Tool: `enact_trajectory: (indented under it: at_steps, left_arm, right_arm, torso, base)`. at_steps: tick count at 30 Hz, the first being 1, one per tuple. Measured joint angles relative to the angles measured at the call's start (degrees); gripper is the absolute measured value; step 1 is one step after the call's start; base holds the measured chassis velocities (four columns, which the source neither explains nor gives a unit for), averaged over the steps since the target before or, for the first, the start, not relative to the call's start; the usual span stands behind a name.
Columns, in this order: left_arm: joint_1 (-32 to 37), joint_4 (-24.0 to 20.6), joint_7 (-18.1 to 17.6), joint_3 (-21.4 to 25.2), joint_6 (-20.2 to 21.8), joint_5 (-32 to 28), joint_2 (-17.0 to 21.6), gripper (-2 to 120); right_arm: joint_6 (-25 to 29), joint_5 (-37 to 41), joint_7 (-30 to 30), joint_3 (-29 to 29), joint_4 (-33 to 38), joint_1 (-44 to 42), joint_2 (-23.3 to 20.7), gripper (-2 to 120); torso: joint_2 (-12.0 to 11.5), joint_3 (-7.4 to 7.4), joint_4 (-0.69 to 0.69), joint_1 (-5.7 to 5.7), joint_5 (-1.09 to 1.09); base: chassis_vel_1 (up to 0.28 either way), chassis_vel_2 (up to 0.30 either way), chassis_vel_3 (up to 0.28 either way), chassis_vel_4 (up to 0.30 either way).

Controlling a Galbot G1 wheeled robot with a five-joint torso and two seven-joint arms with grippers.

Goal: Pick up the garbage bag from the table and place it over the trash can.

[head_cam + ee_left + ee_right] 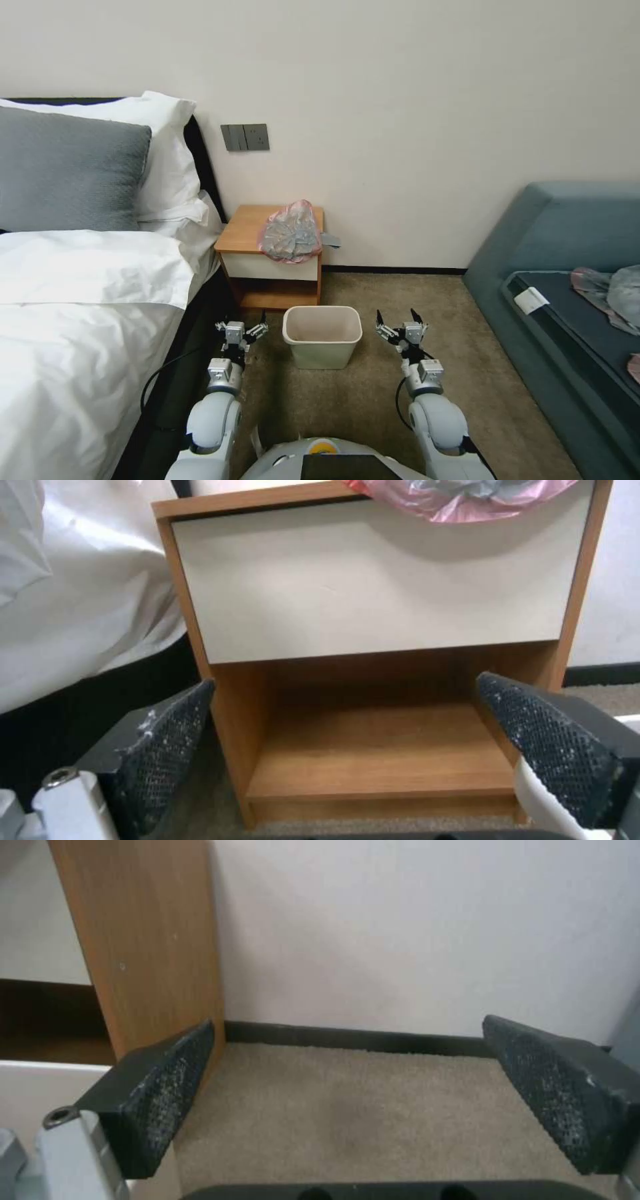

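The garbage bag (291, 233) lies crumpled on the right half of the table (245, 227), grey film with pink edges, its fringe hanging over the drawer front (460, 495). The table (373, 590) is a small wooden nightstand against the wall. The beige trash can (322, 335) stands on the carpet just in front of it. My left gripper (242, 327) hovers low to the left of the can, open, facing the nightstand's lower shelf. My right gripper (400, 323) hovers to the right of the can, open, with nothing between its fingers (567, 1095).
A bed with white sheets (80, 300) and pillows runs along the left, close to the left arm. A blue-grey sofa (573, 280) with a plastic wad (617, 290) stands at the right. Carpet lies bare between the can and the sofa.
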State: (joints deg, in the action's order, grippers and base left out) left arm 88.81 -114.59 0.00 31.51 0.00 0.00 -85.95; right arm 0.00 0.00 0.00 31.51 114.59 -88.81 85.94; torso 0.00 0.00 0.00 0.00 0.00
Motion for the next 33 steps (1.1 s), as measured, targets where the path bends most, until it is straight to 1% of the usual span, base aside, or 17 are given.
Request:
enact_trajectory:
  at_steps: [10, 11, 12, 13, 16, 18, 19, 20, 21, 24, 25, 26, 28, 29, 31, 32, 33]
  left_arm:
    - [0.33, -0.87, -0.07, 0.12, 0.00, -0.31, 0.07, 100]
    - [0.87, -2.17, -0.20, 0.35, 0.07, -0.80, 0.19, 100]
    - [1.66, -4.34, -0.44, 0.82, 0.25, -1.59, 0.42, 100]
    - [2.50, -6.49, -0.69, 1.27, 0.50, -2.40, 0.63, 100]
    - [3.14, -8.27, -0.89, 1.61, 0.71, -3.04, 0.80, 100]
    - [4.94, -12.96, -1.46, 2.61, 1.24, -4.83, 1.28, 100]
    - [5.53, -14.56, -1.65, 2.92, 1.42, -5.42, 1.42, 100]
    - [5.53, -14.56, -1.65, 2.92, 1.42, -5.42, 1.42, 100]
    - [6.11, -16.04, -1.84, 3.29, 1.59, -5.96, 1.58, 100]
    - [7.82, -20.51, -2.34, 4.21, 2.08, -7.66, 2.02, 100]
    - [7.82, -20.51, -2.34, 4.21, 2.08, -7.66, 2.02, 100]
    - [8.81, -23.25, -2.63, 4.75, 2.35, -8.67, 2.30, 100]
    - [10.16, -26.74, -3.02, 5.48, 2.74, -9.99, 2.64, 100]
    - [10.16, -26.74, -3.02, 5.48, 2.74, -9.99, 2.64, 100]
    - [11.46, -28.87, -3.40, 6.20, 3.08, -11.27, 2.99, 100]
    - [12.04, -29.08, -3.23, 6.49, 3.51, -11.54, 3.30, 100]
    - [12.47, -29.15, -2.76, 6.69, 3.98, -11.60, 3.71, 100]
  right_arm:
    - [-0.09, 0.01, 0.00, 0.03, 0.30, -0.10, 0.03, 100]
    - [-0.14, 0.02, 0.00, 0.06, 0.48, -0.16, 0.04, 100]
    - [-0.42, 0.10, 0.00, 0.11, 1.19, -0.35, 0.11, 100]
    - [-1.10, 0.31, 0.00, 0.35, 2.96, -0.81, 0.25, 100]
    - [-1.77, 0.56, 0.00, 0.62, 4.70, -1.24, 0.37, 100]
    - [-3.13, 1.06, 0.00, 1.12, 8.82, -2.26, 0.73, 100]
    - [-3.31, 1.08, 0.00, 1.15, 9.12, -2.27, 0.73, 100]
    - [-3.31, 1.08, 0.00, 1.15, 9.12, -2.27, 0.73, 100]
    - [-3.74, 1.19, -0.01, 1.21, 9.94, -2.64, 0.83, 100]
    - [-5.33, 1.75, 0.00, 1.87, 13.95, -3.63, 1.08, 100]
    - [-5.33, 1.75, 0.00, 1.87, 13.95, -3.63, 1.08, 100]
    - [-6.42, 2.10, 0.00, 2.19, 16.42, -4.29, 1.33, 100]
    - [-7.93, 2.61, 0.00, 2.75, 20.09, -5.23, 1.60, 100]
    - [-7.93, 2.61, 0.00, 2.75, 20.09, -5.23, 1.60, 100]
    - [-9.33, 3.09, 0.01, 3.27, 23.46, -6.08, 1.87, 100]
    - [-9.56, 3.20, 0.01, 3.38, 24.40, -6.30, 1.92, 100]
    - [-10.03, 3.37, 0.03, 3.41, 25.00, -6.40, 1.95, 100]
  torso:
    - [0.00, 0.00, 0.00, 0.00, 0.01]
    - [0.00, 0.00, -0.01, 0.00, -0.04]
    - [0.00, 0.00, 0.01, 0.00, 0.03]
    - [0.00, 0.00, 0.01, 0.00, 0.01]
    - [0.00, 0.00, 0.00, 0.00, -0.03]
    - [0.00, 0.00, -0.03, 0.00, -0.03]
    - [0.00, 0.00, 0.02, 0.00, -0.02]
    - [0.00, 0.00, 0.02, 0.00, -0.02]
    - [0.00, 0.00, 0.01, 0.00, 0.04]
    - [0.00, 0.00, 0.00, 0.00, -0.02]
    - [0.00, 0.00, 0.00, 0.00, -0.02]
    - [0.00, 0.00, 0.00, 0.00, 0.01]
    - [0.00, 0.00, 0.00, 0.00, 0.00]
    - [0.00, 0.00, 0.00, 0.00, 0.00]
    - [0.00, -0.01, 0.00, 0.00, 0.02]
    - [0.00, 0.00, -0.01, 0.00, -0.04]
    - [0.00, 0.00, 0.02, 0.00, -0.01]
  base:
    - [0.000, 0.000, 0.000, 0.000]
    - [0.000, 0.000, 0.000, 0.000]
    - [0.000, 0.000, 0.000, 0.000]
    - [0.000, 0.000, 0.000, 0.000]
    - [0.000, 0.000, 0.000, 0.000]
    - [0.000, 0.000, 0.000, 0.000]
    - [0.000, 0.000, 0.000, 0.000]
    - [0.000, 0.000, 0.000, 0.000]
    - [0.000, 0.000, 0.000, 0.000]
    - [0.000, 0.000, 0.000, 0.000]
    - [0.000, 0.000, 0.000, 0.000]
    - [0.000, 0.000, 0.000, 0.000]
    - [0.000, 0.000, 0.000, 0.000]
    - [0.000, 0.000, 0.000, 0.000]
    - [0.000, 0.000, 0.000, 0.000]
    - [0.000, 0.000, 0.000, 0.000]
    - [0.000, 0.000, 0.000, 0.000]
